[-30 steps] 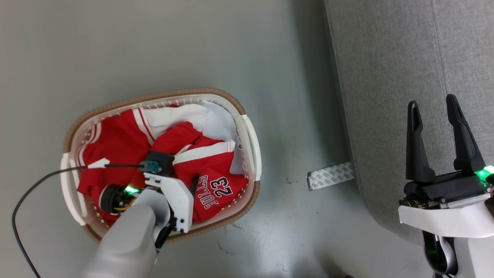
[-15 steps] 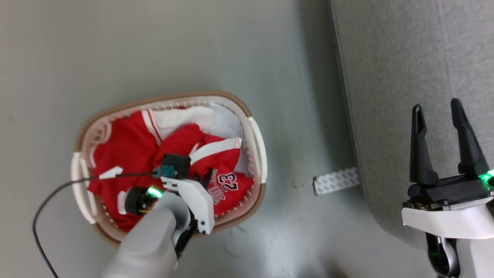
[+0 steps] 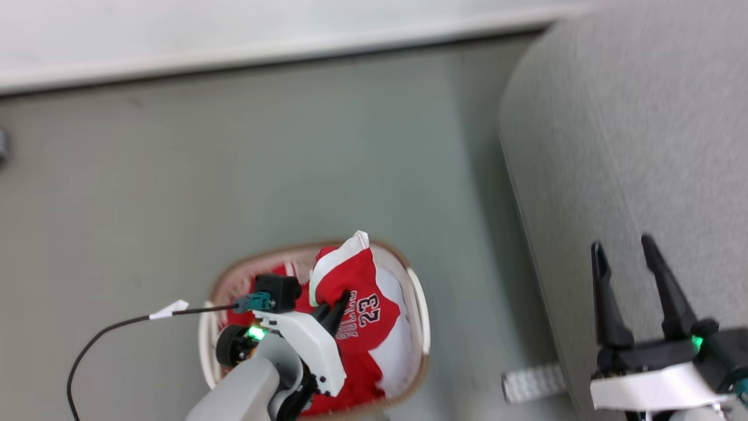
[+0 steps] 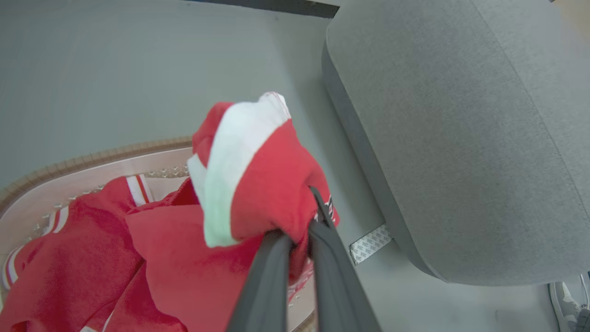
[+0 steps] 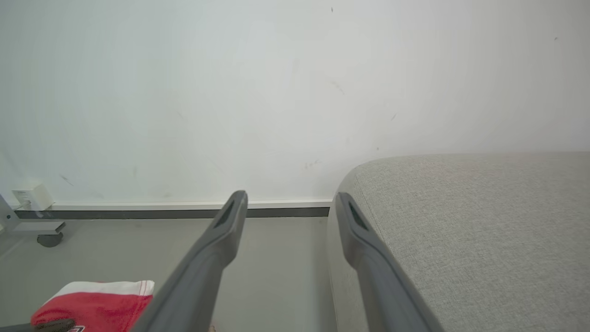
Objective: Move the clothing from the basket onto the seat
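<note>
Left jaws clamped on red clothing [image 4: 262, 180], held above basket [image 3: 422, 316]; right jaws apart, empty, over sofa [image 3: 631, 146] edge.

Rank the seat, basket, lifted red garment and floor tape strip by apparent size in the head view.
Largest first:
seat
basket
lifted red garment, which hangs nearer the camera so looks bigger than it is
tape strip

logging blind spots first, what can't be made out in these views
Head view: lettering beside the 23 on the held garment, blurred and crossed by the left gripper.
Head view: near rim of the basket, cut by the bottom edge and behind the left arm.
Left wrist view: how many garments the basket holds; folds overlap.
Every view: full extent of the seat, cut by edges.
</note>
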You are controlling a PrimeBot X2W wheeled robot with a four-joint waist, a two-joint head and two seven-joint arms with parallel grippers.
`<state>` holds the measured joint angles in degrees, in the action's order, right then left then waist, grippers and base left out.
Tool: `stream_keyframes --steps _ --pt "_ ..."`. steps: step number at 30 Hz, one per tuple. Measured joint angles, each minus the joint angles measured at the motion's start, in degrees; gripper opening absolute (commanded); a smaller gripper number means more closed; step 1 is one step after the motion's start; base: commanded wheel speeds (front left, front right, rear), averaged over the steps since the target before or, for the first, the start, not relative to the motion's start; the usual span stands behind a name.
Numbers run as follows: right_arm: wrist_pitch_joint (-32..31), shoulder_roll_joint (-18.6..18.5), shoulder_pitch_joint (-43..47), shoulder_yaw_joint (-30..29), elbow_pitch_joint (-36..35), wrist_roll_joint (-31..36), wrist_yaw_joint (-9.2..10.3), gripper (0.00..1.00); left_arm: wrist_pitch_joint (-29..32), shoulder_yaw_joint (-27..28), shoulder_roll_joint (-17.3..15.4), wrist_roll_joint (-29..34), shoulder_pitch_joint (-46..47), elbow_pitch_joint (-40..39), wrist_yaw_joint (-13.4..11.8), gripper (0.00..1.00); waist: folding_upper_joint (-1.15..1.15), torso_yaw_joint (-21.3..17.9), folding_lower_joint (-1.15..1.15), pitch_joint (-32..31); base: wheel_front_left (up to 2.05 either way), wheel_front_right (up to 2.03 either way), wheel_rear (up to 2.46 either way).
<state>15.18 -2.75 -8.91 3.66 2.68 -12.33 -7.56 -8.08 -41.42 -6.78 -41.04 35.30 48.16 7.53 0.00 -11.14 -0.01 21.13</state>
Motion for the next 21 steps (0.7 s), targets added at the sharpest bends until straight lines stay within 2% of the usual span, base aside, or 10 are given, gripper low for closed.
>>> stream_keyframes --steps 3,10,21 --pt "0.00 -0.01 2.43 -0.08 0.97 -0.01 0.00 1.00 0.13 -0.07 -0.64 -0.59 -1.08 -2.92 -0.11 0.00 0.00 1.22 -0.01 -4.87 0.00 0.00 0.00" --pt "0.00 -0.03 5.70 0.55 2.02 -0.42 0.00 1.00 1.55 0.49 -2.49 -1.75 -4.16 -11.92 -2.94 0.00 0.00 3.90 -0.01 -14.04 0.00 0.00 0.00" --pt "0.00 -0.03 8.14 1.71 2.81 -0.43 0.00 1.00 5.61 1.23 -6.24 -2.77 -8.76 -28.74 -8.18 0.00 0.00 6.12 -0.01 -21.94 0.00 0.00 0.00"
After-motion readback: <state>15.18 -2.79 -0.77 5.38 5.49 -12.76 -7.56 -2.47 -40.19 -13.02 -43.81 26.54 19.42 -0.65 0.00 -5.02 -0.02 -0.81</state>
